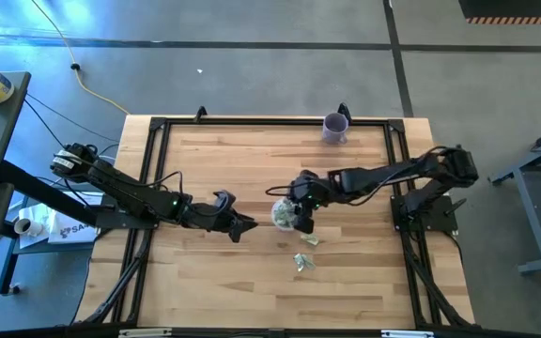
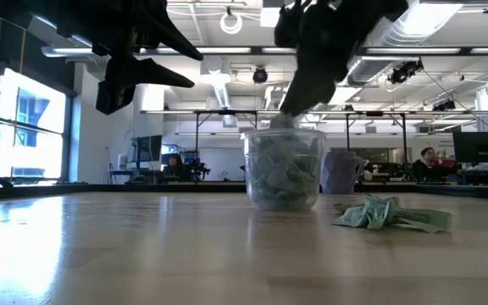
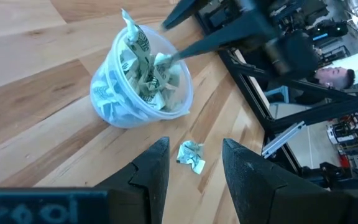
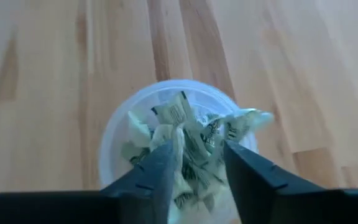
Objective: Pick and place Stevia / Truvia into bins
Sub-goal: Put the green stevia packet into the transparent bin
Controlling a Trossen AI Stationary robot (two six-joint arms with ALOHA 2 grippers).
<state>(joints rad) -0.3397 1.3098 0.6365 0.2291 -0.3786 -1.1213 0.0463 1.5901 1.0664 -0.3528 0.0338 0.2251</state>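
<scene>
A small clear plastic cup (image 1: 283, 215) stands near the table's middle, heaped with crumpled pale green and white sachets (image 3: 146, 70); it also shows in the low view (image 2: 284, 169). My right gripper (image 4: 197, 163) is over the cup's mouth, open, its fingertips down among the top sachets. A few loose crumpled sachets (image 1: 304, 253) lie flat on the table nearer than the cup, and also show in the low view (image 2: 388, 213). My left gripper (image 3: 194, 165) is open and empty, above the table left of the cup. My right gripper comes at the cup from above, slanting from the table's right. Its two fingers (image 4: 160, 167) stand apart in the heap of sachets at the cup's mouth, with crumpled sachets (image 4: 194, 146) between them. Whether they pinch any sachet I cannot tell. The cup stays upright on the table.
A purple cup (image 1: 335, 128) stands at the far edge, right of centre. A black frame (image 1: 158, 127) runs round the wooden table top. No loose sachet lies between my left gripper and the cup. People sit at desks in the room beyond.
</scene>
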